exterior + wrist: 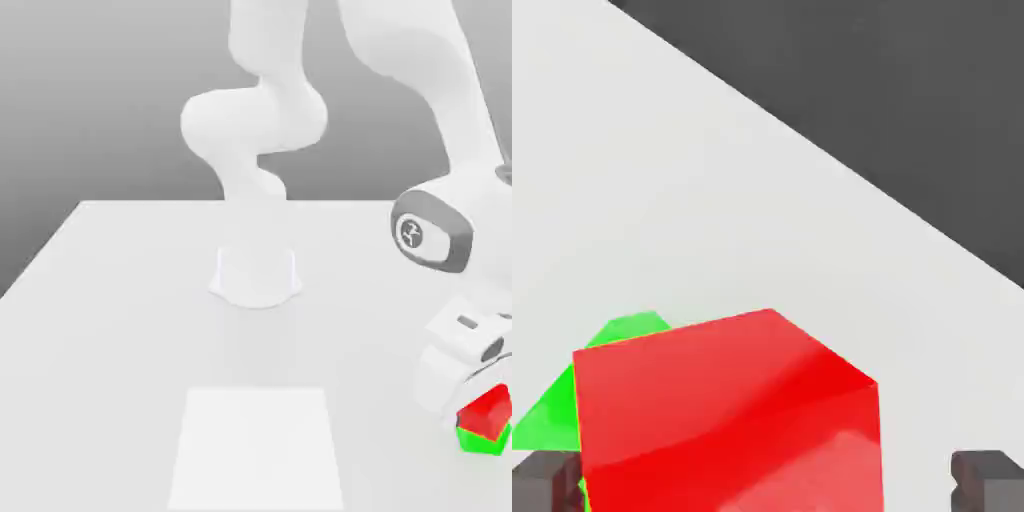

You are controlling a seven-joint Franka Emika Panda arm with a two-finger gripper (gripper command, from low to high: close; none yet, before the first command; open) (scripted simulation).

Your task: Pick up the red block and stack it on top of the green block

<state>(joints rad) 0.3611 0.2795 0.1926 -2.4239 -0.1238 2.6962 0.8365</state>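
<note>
Resting over the green block [484, 441], the red block [487, 412] is sitting with its outline slanting in the exterior view, near that view's right edge. The gripper [767, 481] is standing wide, its two fingers [546, 482] spreading to either side of the red block. One finger is coming right beside the red block, while a visible gap is separating the other from it.

Around them, the pale tabletop [110, 330] is spreading out, and a brighter white square [257, 450] is lying well apart from the blocks, at the exterior view's bottom centre. The arm's base [257, 278] is standing farther back on the table. The white hand housing [452, 375] is hanging close over the blocks, crowding the space above them.

The hand view is revealing the fingers on either side of the red block, part of the green block peeking out from under it, and the straight table edge running against a dark surface [912, 100]. The exterior view is giving the arm [420, 60], its base and the white square.

A round emblem [411, 233] is marking the arm's dark-rimmed joint; its fine detail is remaining too small to read.
</note>
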